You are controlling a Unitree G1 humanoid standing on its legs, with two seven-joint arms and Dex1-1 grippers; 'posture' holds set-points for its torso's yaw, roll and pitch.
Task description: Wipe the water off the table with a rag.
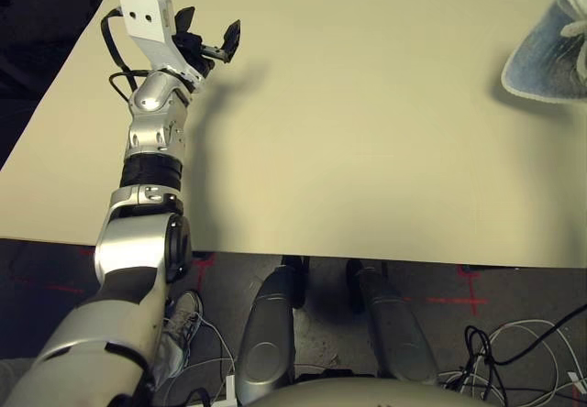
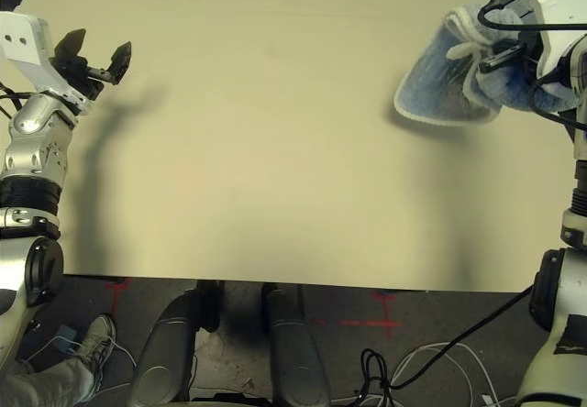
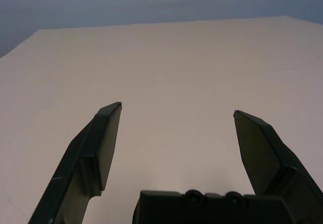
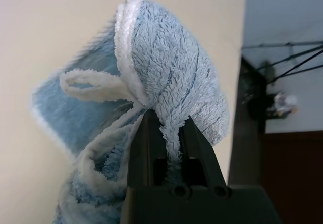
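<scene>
- The right tool (image 4: pixel 166 133) is clamped on a fold of the blue-grey rag (image 2: pixel 449 82), lifted near the table's (image 2: pixel 275 150) right edge.
- The left tool (image 1: pixel 211 36) stands wide open, empty, near the left edge.
- No droplets are discernible on the table; wiping looks finished or nearly so.

No text, label, brand or number could be read anywhere in these views. The only signs were red cross marks (image 2: pixel 383 323) on the dark floor (image 2: pixel 440 334) below the near edge of the counter (image 2: pixel 275 150), with no lettering beside them.
</scene>
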